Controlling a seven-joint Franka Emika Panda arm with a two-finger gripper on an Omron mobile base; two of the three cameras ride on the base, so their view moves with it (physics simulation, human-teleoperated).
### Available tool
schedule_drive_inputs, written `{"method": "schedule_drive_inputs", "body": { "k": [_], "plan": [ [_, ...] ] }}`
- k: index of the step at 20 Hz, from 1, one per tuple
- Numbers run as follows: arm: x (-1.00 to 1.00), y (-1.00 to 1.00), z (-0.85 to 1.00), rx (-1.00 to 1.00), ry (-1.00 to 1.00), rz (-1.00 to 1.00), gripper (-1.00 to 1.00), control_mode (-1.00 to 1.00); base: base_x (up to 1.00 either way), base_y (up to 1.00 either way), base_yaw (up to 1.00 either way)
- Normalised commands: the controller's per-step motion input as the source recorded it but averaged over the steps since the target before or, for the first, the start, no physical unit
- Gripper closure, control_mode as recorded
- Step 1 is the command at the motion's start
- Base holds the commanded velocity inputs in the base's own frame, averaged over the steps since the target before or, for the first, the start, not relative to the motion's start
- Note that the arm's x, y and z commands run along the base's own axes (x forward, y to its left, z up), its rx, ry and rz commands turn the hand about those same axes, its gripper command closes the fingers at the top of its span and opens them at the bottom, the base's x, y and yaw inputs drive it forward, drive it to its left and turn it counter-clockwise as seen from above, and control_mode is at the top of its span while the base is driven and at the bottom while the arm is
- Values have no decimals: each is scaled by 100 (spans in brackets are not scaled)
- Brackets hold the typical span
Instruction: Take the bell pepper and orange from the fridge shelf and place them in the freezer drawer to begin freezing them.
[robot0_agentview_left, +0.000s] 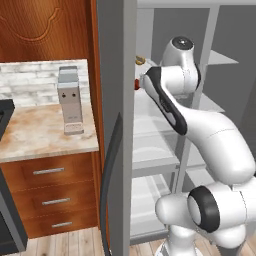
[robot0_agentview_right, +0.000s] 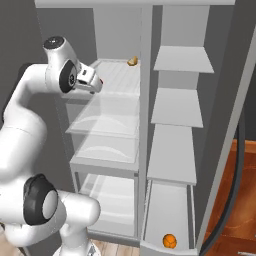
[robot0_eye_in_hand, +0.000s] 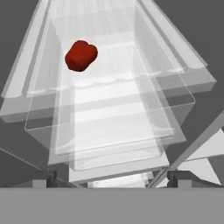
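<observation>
Grey fridge walls and stacked pale shelves stand open in front of me, with a wooden cabinet and a marble counter (robot0_agentview_left: 45, 135) off to my left. My pincer (robot0_eye_in_hand: 111, 177) is spread wide and grips nothing; its two dark tips sit far apart at the bottom of my hand view. The bell pepper (robot0_eye_in_hand: 81, 55) lies ahead of the pincer and off toward the left tip's side, well apart from both tips, resting on the translucent fridge shelf (robot0_eye_in_hand: 144, 94). In the right base view my hand hangs above that shelf's near edge. The orange (robot0_agentview_right: 169, 241) sits low down in the pulled-out freezer drawer (robot0_agentview_right: 150, 220), near its front wall. A yellowish-tan item (robot0_agentview_right: 132, 61) rests at the back of the upper shelf.
</observation>
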Motion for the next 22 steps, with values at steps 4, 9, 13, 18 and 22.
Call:
{"method": "schedule_drive_inputs", "body": {
  "k": [4,9,13,18,22],
  "plan": [
    [63,2,-6,8,0,-16,-100,-100,0,0,0],
    [60,0,0,4,3,-10,-100,-100,0,0,0],
    [60,5,-2,0,8,-3,-100,-100,0,0,0],
    [61,16,-4,0,13,-2,-100,-100,0,0,0],
    [49,25,-7,1,11,0,-100,-100,0,0,0]
  ]
}}
